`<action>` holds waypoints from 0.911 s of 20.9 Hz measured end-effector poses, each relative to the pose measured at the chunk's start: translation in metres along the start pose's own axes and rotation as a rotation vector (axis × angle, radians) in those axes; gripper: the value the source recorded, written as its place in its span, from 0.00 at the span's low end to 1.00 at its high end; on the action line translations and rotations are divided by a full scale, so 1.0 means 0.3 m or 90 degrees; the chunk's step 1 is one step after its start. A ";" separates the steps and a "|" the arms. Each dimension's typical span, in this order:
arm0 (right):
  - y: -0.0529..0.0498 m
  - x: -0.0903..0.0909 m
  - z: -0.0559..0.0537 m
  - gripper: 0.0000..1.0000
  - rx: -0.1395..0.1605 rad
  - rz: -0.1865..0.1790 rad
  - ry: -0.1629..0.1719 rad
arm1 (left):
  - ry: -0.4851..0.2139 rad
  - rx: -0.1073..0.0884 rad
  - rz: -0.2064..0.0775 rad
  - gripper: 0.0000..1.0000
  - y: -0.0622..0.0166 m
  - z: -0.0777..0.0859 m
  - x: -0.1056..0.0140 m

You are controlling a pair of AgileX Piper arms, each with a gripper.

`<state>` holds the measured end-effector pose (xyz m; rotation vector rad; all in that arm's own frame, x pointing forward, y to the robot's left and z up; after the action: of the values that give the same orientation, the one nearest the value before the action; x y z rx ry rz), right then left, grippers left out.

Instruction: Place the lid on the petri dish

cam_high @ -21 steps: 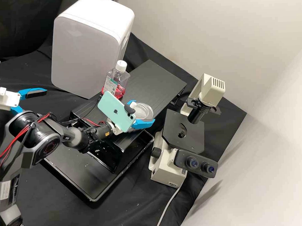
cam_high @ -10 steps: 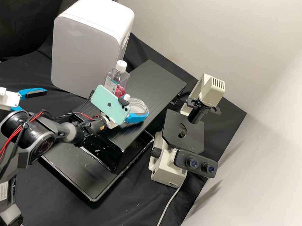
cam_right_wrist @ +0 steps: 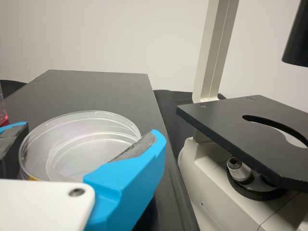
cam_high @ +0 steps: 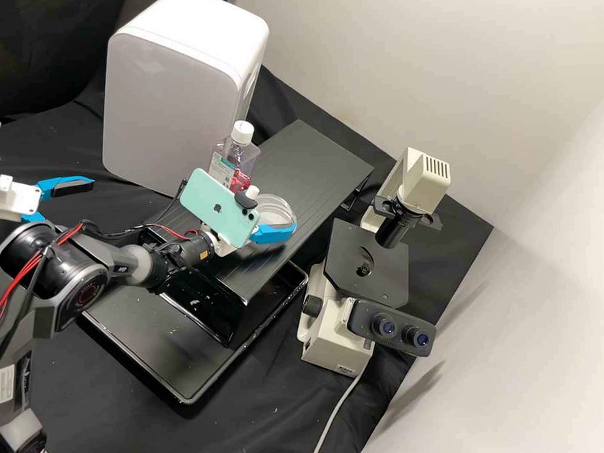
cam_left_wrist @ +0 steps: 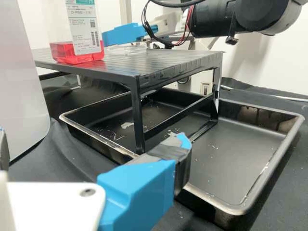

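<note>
The right gripper (cam_high: pixel 273 213) is clamped on the round lid (cam_right_wrist: pixel 79 126), held level, flat face up, apparently over the dish (cam_right_wrist: pixel 84 166) on the shelf (cam_high: pixel 312 162) beside the flask (cam_high: pixel 232 164); the left gripper's (cam_high: pixel 47 201) fingers stand apart.

Clear round petri dish (cam_right_wrist: pixel 79 142) — level on the black shelf (cam_high: pixel 312 162).

Right arm (cam_high: pixel 84 276): dark grey, fat round joints, slimmer tube toward the wrist. Red and black cables (cam_high: pixel 18 287) loop loose along its outside. White label (cam_high: pixel 8 379) on the lower link (print too small to read). Mint-green phone (cam_high: pixel 220 209) mounted at the wrist. White housing (cam_right_wrist: pixel 43 208), one screw (cam_right_wrist: pixel 77 192); bright blue fingers (cam_right_wrist: pixel 127 182), dark pads (cam_right_wrist: pixel 137 147).
</note>
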<state>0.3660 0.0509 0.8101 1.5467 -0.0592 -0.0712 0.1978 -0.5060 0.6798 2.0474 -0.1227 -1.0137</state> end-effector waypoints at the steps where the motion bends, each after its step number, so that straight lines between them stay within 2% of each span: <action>1: 0.001 0.000 0.001 0.00 0.000 0.001 -0.001 | 0.000 0.000 0.000 1.00 0.000 0.000 0.000; 4: 0.010 0.001 0.010 0.00 -0.004 0.006 -0.006 | 0.000 0.000 0.000 1.00 0.000 0.000 0.000; 11: 0.036 0.019 0.001 0.00 0.003 0.018 -0.006 | 0.000 0.000 0.000 1.00 0.000 0.000 0.000; 14: 0.036 0.030 -0.001 0.00 0.008 0.010 -0.014 | 0.000 0.000 0.000 1.00 0.000 0.000 0.000; 19: 0.017 0.048 0.013 0.00 0.007 -0.006 -0.027 | 0.000 0.000 0.000 1.00 0.000 0.000 0.000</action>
<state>0.3800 0.0459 0.8151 1.5574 -0.0853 -0.1118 0.1978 -0.5060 0.6798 2.0474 -0.1227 -1.0137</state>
